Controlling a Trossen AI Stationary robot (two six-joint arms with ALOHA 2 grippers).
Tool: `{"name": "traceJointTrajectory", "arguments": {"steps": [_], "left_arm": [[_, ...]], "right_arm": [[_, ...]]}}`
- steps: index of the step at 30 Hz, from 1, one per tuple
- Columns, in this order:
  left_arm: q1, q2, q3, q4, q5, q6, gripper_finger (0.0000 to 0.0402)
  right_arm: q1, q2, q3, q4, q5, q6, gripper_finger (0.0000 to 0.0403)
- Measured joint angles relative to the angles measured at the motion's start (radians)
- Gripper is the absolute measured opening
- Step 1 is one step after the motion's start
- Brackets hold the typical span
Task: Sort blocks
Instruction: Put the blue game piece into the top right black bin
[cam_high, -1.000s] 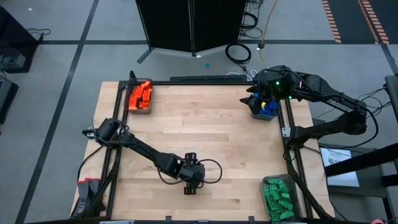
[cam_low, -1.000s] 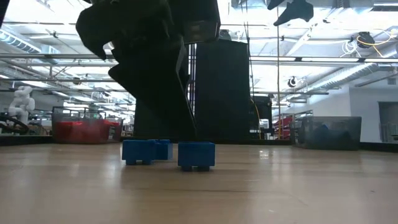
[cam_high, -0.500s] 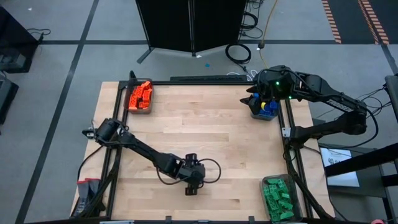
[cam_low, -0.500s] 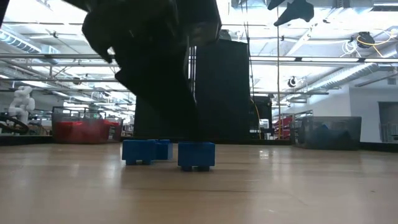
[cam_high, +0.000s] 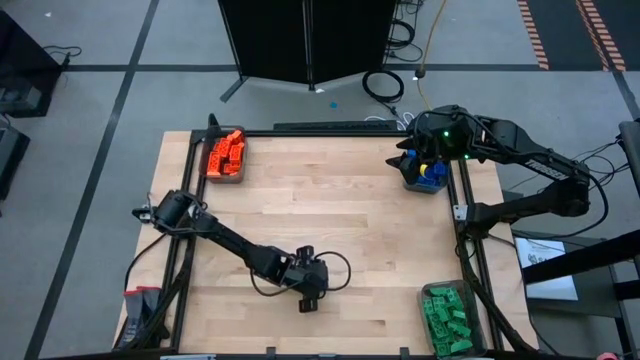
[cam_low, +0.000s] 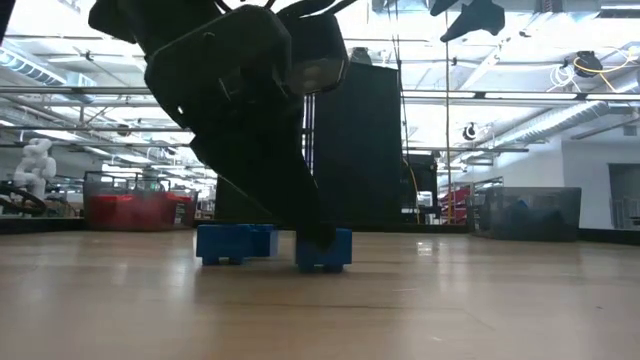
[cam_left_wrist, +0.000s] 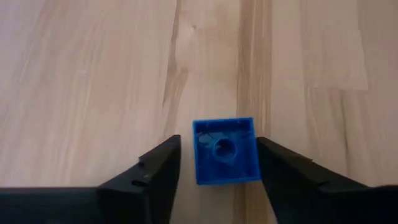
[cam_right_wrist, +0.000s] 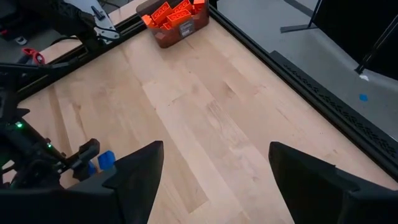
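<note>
1. The table (cam_high: 330, 200) is pale wood with streaked grain, framed in black.
2. A blue block (cam_left_wrist: 225, 151) lies between the left gripper's (cam_left_wrist: 217, 168) black fingers.
3. Orange blocks (cam_high: 226, 153) fill the far left corner bin.
4. Green blocks (cam_high: 446, 316) fill the near right corner bin.
5. Blue blocks (cam_high: 431, 174) sit in the far right corner bin.

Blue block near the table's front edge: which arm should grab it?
Left. The left gripper already straddles the blue block, fingers either side. The right gripper hangs over the far blue bin.
</note>
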Motion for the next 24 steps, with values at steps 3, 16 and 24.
{"name": "traceJointTrajectory", "arguments": {"steps": [3,16,24], "left_arm": [[0.0,0.0,-0.013,0.035,-0.003,0.0,0.0174],[0.002,-0.021,0.0,0.014,-0.011,-0.027,0.0117],[0.062,-0.21,0.083,0.022,-0.057,-0.02,0.0117]], "right_arm": [[0.0,0.0,0.0,0.0,0.0,0.0,0.0286],[0.017,0.0,0.0,0.003,-0.002,-0.035,0.0286],[0.19,-0.024,0.0,0.238,-0.11,-0.173,0.0286]]}}
